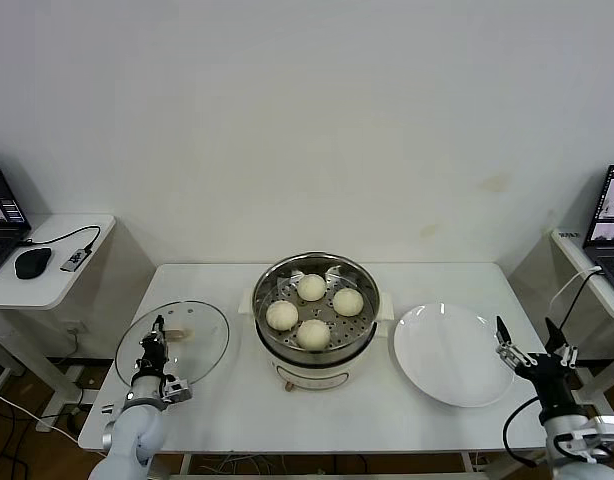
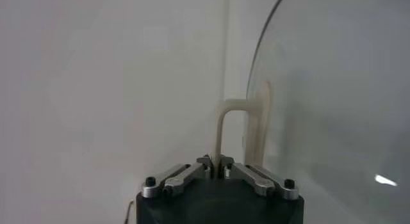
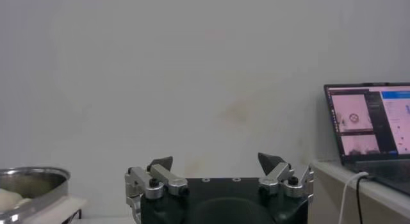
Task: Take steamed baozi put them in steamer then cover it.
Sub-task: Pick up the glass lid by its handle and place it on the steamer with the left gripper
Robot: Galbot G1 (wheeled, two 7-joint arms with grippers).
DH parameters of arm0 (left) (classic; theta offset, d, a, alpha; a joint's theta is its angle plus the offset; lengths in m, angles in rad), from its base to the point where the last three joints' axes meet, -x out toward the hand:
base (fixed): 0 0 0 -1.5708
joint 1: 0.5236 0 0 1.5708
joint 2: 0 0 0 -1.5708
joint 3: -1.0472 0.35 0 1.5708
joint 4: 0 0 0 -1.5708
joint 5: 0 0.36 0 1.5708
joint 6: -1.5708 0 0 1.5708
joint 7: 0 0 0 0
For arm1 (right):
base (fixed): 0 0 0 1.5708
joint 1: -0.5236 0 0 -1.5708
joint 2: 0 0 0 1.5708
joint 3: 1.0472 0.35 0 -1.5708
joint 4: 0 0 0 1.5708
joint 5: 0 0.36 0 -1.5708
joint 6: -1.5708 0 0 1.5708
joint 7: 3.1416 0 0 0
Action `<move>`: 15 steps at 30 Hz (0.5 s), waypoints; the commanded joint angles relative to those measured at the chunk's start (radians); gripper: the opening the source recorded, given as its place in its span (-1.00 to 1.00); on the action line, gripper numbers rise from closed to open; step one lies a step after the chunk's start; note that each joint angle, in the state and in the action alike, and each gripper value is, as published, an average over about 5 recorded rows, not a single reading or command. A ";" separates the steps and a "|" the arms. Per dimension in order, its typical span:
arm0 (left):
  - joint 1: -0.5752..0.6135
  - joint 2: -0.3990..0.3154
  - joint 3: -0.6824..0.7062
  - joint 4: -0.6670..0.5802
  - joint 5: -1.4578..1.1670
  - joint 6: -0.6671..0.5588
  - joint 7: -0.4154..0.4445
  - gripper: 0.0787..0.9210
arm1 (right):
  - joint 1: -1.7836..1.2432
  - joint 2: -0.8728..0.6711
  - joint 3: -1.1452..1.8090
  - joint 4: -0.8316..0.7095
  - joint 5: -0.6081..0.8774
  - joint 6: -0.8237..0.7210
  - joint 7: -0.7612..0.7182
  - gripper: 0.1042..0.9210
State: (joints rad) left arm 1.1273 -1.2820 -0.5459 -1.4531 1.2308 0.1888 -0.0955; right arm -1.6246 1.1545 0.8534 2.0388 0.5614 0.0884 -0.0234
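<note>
The white table (image 1: 227, 405) carries everything, and no brand, label or readable writing shows on any item on it. At its middle, nearer the back edge, stands the steamer (image 1: 317, 345), a shiny steel pot on a white base, uncovered. Inside, on the perforated tray, lie the four steamed baozi (image 1: 312, 287), close together in a diamond. The empty white plate (image 1: 452, 353) lies flat toward the right edge, just beside the steamer. The glass lid (image 1: 192, 345) lies toward the left edge, about midway between front and back, its cream handle (image 2: 240, 126) a thin arch rising from the glass.

The left gripper (image 1: 157, 335) is over the lid's left part, and the left wrist view shows its fingers closed together around one leg of that handle. The right gripper (image 1: 532, 345) hangs off the table's right edge, beside the plate, fingers spread apart and holding nothing.

Side desks hold laptops (image 1: 612, 215) with lit screens whose text is too small to read, and a black mouse (image 1: 32, 262) on the left.
</note>
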 commanded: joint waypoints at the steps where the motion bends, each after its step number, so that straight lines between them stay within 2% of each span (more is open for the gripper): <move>1: 0.132 -0.022 -0.008 -0.431 0.052 0.271 0.165 -0.85 | 0.011 -0.003 -0.003 0.005 0.005 -0.002 0.001 0.76; 5: 0.170 -0.012 -0.011 -0.496 0.076 0.301 0.199 -0.85 | 0.016 -0.006 -0.005 0.006 0.008 -0.004 0.001 0.76; 8: 0.188 -0.012 0.015 -0.575 0.136 0.398 0.221 -0.85 | 0.018 -0.006 -0.013 0.001 0.002 -0.003 0.002 0.76; 11: 0.180 -0.019 0.062 -0.648 0.181 0.467 0.260 -0.85 | 0.017 -0.001 -0.027 -0.004 -0.015 -0.004 0.001 0.76; 15: 0.137 -0.046 0.137 -0.673 0.203 0.498 0.303 -0.85 | 0.020 0.020 -0.032 0.007 -0.049 -0.032 0.005 0.76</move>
State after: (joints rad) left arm 1.2572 -1.2984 -0.5159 -1.8972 1.3365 0.4936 0.0860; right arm -1.6069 1.1549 0.8343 2.0401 0.5516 0.0811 -0.0220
